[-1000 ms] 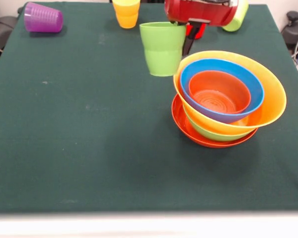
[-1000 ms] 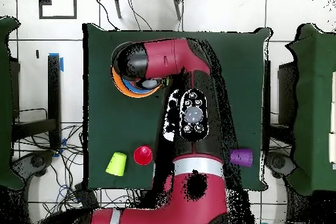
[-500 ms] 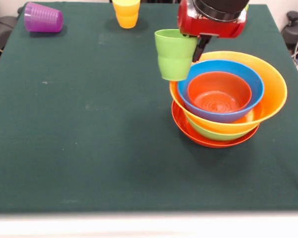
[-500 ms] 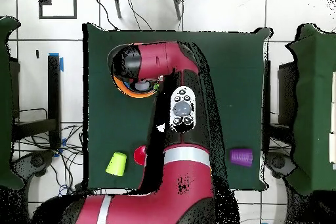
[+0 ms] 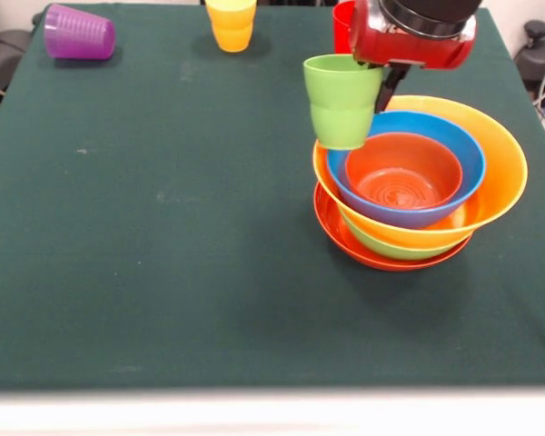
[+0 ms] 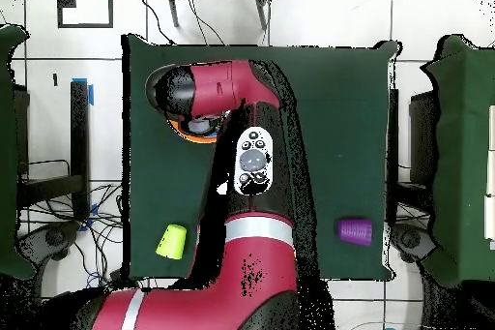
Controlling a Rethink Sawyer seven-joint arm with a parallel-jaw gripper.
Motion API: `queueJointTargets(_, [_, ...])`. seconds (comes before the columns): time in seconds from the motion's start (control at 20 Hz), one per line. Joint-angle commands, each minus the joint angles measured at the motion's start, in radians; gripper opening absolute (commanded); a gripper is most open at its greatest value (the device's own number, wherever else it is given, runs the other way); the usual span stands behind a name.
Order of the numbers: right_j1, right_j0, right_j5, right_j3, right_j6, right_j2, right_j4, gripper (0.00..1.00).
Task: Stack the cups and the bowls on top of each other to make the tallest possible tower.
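I see the gripper (image 5: 381, 77) clamped on the rim of a light green plastic tumbler (image 5: 341, 100), upright and held off the table, hanging at the 10 o'clock edge of the nested pile of glossy plastic bowls (image 5: 421, 186): small orange in blue in big orange-yellow, over green and wide red-orange. A yellow plastic cup (image 5: 231, 23) sits at 12 o'clock on the dark green tablecloth (image 5: 163, 254), and a purple cup (image 5: 78, 34) lies on its side at 11. Overhead, a second light green cup (image 6: 172, 240) lies at 8.
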Motion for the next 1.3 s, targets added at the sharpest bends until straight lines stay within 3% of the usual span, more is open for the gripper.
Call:
queueJointTargets(0.05, [0.034,0.018,0.06,-0.007,0.157,0.019,0.022,0.0])
queueJointTargets(0.4, [0.021,0.029,0.032,0.005,0.16,0.021,0.052,0.0])
queueJointTargets(0.75, [0.075,0.035,-0.004,-0.009,0.164,0.019,0.073,0.0])
queueJointTargets(1.3, [0.098,0.046,-0.068,-0.009,0.161,0.023,0.113,0.0])
